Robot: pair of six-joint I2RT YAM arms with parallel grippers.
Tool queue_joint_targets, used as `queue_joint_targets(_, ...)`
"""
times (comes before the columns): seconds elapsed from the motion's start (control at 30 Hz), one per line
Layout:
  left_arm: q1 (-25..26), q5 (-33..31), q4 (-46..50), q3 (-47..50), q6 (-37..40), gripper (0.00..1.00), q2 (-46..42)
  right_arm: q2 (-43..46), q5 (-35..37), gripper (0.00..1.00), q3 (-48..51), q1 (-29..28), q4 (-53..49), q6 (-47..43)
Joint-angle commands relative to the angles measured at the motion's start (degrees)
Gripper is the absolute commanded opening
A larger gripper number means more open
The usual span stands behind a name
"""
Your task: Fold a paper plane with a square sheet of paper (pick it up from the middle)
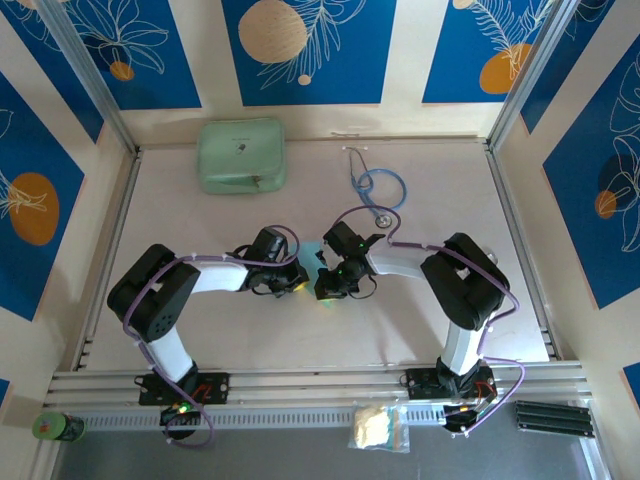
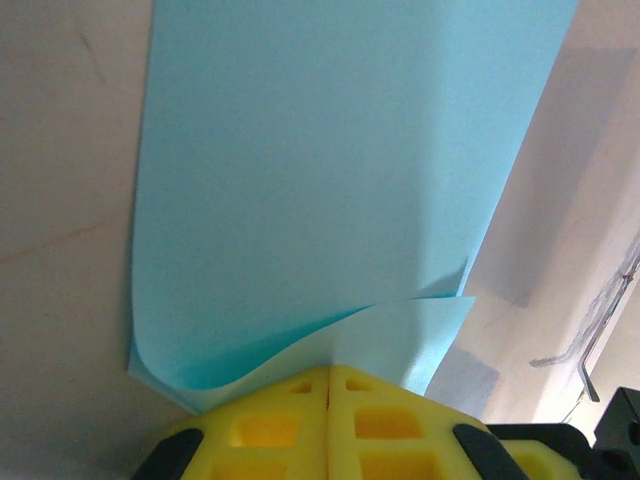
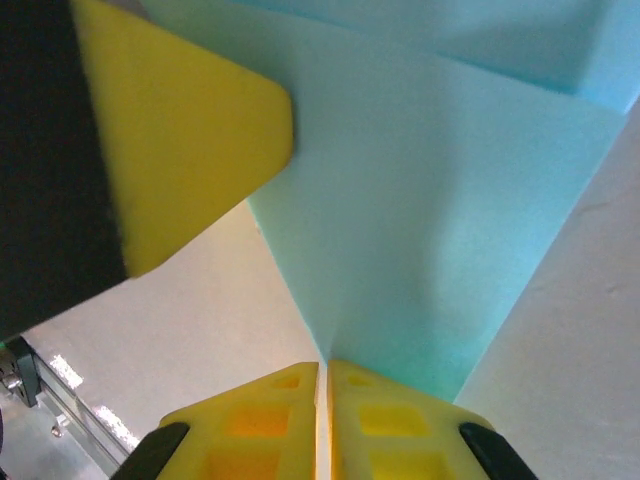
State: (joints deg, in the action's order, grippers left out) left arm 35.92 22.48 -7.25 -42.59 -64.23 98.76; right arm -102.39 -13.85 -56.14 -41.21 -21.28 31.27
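Top view: both arms reach inward and meet near the middle of the table [image 1: 200,215]. Left gripper [image 1: 300,283] and right gripper [image 1: 325,288] sit almost nose to nose at frame centre. The light-blue sheet of paper [image 1: 312,253] shows as small slivers between and just above them.

Left wrist view: the yellow fingers [image 2: 270,425] are pressed together at the bottom edge, clamped on the near edge of the sheet of paper [image 2: 330,180]. That edge curls up into the grip, and the rest runs flat toward the top of the frame, on the table as far as I can tell.

Right wrist view: the yellow fingers [image 3: 390,420] are slightly open at bottom centre, at a pointed corner of the sheet of paper [image 3: 430,230]. It fans out up and right, with a layered edge across the top. A yellow pad [image 3: 180,140] of the left gripper fills the upper left, just beside the paper.

Mint-green case [image 1: 241,155] upper left; stethoscope [image 1: 378,188] upper centre-right. Both are well apart from the grippers.
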Motion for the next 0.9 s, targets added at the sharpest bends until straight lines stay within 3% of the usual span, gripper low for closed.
queue_joint_targets(0.0,0.38,-1.98,4.17,1.51,-0.02,0.07,1.43,1.87,-1.70,0.12,0.70,0.08,-3.40,-1.29)
queue_joint_targets(0.47,0.33,-2.05,3.90,1.85,-0.03,0.07,1.70,-2.10,0.20,0.11,2.17,-0.27,-3.58,-1.62)
queue_joint_targets(0.7,0.32,-2.14,4.17,1.77,0.05,0.07,1.60,4.61,-0.06,0.11,4.95,-0.20,-3.07,-1.88)
queue_joint_targets(0.87,0.28,-1.83,4.09,1.29,0.42,0.07,1.91,1.94,-0.06,0.11,5.57,-0.19,-3.33,-1.43)
